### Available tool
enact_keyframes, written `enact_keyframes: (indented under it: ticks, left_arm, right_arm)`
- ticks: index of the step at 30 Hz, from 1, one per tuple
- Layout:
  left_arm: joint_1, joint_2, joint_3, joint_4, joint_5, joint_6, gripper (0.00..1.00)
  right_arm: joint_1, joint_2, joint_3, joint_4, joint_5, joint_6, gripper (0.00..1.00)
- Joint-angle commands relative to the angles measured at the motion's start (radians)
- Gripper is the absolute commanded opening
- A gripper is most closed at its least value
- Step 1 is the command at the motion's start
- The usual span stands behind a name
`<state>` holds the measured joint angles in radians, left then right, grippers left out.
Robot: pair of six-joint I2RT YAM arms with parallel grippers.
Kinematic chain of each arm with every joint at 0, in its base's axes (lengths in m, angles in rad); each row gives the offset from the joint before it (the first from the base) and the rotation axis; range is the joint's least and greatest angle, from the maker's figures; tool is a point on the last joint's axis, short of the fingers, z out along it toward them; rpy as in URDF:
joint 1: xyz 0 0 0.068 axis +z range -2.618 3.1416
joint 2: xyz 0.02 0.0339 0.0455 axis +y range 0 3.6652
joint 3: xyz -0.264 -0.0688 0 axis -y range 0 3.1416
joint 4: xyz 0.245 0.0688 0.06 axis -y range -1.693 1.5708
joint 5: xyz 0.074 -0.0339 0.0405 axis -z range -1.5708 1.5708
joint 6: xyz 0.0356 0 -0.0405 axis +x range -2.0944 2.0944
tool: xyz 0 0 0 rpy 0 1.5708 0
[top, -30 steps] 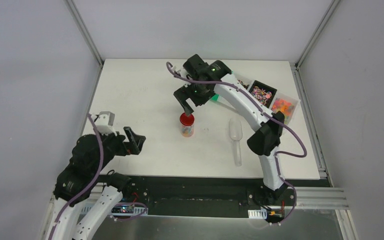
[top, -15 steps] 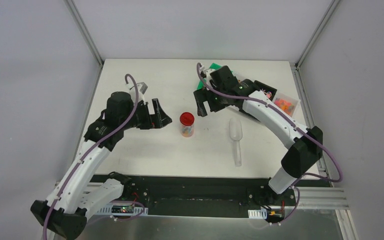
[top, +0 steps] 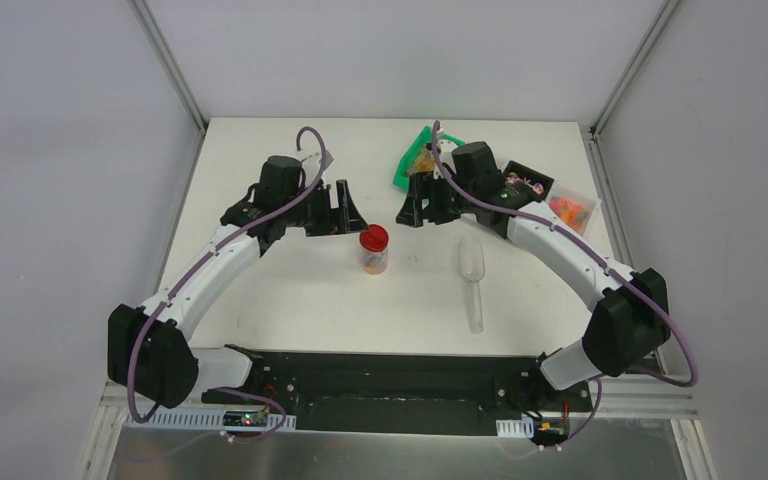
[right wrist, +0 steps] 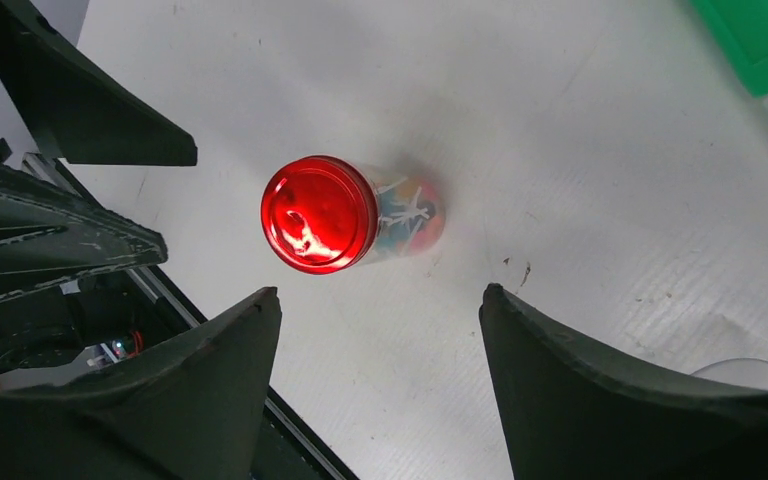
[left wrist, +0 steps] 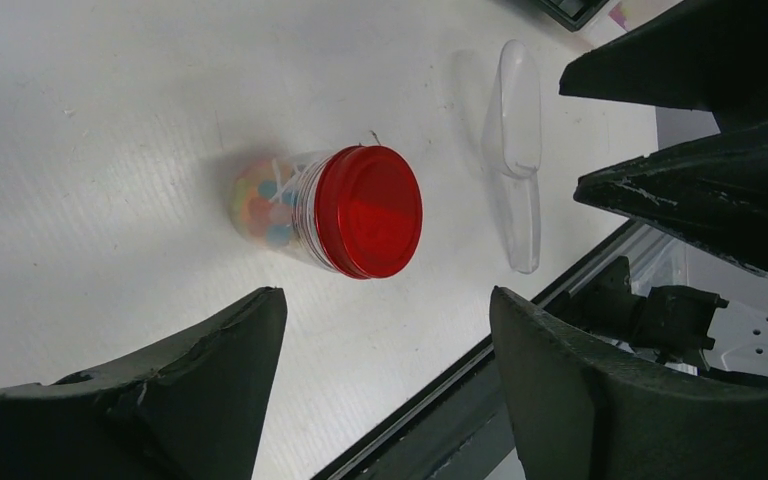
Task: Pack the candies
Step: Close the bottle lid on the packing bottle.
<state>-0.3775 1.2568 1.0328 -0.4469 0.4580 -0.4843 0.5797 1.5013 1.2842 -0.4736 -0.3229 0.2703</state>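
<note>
White table carries all items. Left gripper hovers just left of the jar, jaws spread, holding nothing. Jar stands upright near the table centre, red lid on, multicolour candies inside. Right gripper hovers just right of and behind the jar, jaws spread, empty. Clear scoop lies flat further right, apart from the jar. More candies sit in the bins near the far right edge
</note>
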Motion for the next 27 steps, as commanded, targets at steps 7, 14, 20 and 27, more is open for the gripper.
enact_keyframes:
  ticks: [7,14,20,27]
  left_arm:
    - [0.027,0.122,0.005,0.146,0.102,0.013,0.66]
    - [0.048,0.190,-0.018,0.156,0.118,0.015,0.60]
    - [0.056,0.193,-0.054,0.194,0.162,0.005,0.51]
    - [0.056,0.183,-0.077,0.182,0.140,0.022,0.37]
  right_arm:
    - [-0.007,0.018,-0.001,0.099,-0.047,0.044,0.75]
    - [-0.008,0.076,-0.027,0.125,-0.047,0.044,0.75]
    - [-0.007,0.122,-0.010,0.128,-0.047,0.044,0.75]
    - [0.001,0.159,0.006,0.159,-0.047,0.044,0.75]
